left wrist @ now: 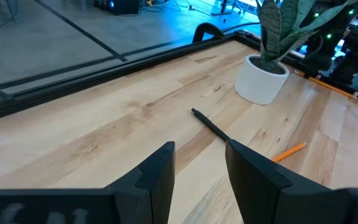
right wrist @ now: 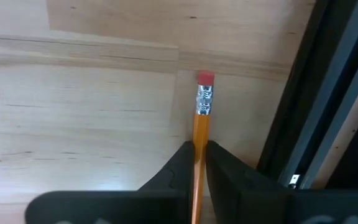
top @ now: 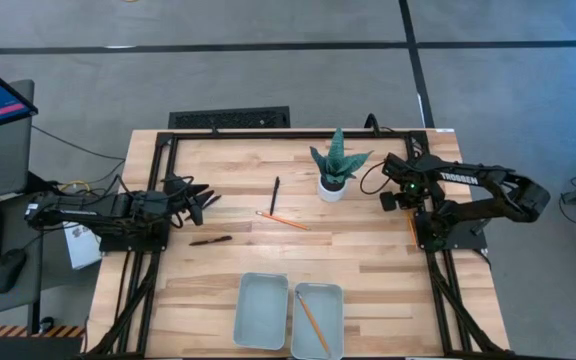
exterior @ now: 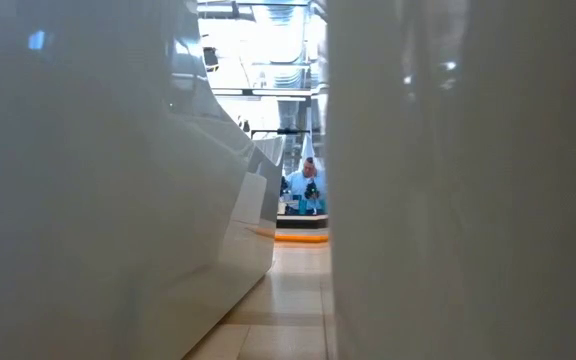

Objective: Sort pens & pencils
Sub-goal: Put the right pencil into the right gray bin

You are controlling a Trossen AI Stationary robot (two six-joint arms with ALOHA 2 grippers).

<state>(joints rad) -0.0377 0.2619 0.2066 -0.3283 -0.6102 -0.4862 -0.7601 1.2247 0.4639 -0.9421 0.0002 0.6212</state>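
My right gripper stands at the table's right edge, beside the black frame rail, shut on an orange pencil with a red eraser. My left gripper hovers open at the table's left side and holds nothing. One black pen lies on the table's middle, ahead of the left gripper. Another pen lies nearer the left arm. A second pencil lies on the wood. A third pencil lies in the right-hand tray. My right gripper pinches the pencil's shaft between its two fingers, a short way below the metal ferrule. The fingers come from above, pointing down, one on each long side. The pencil lies level along the rail; whether it is off the wood, I cannot tell.
A potted plant in a white pot stands at the far middle. Two pale trays sit side by side at the near edge; the left one holds nothing. The tray walls fill the low view. A person shows far off in the room.
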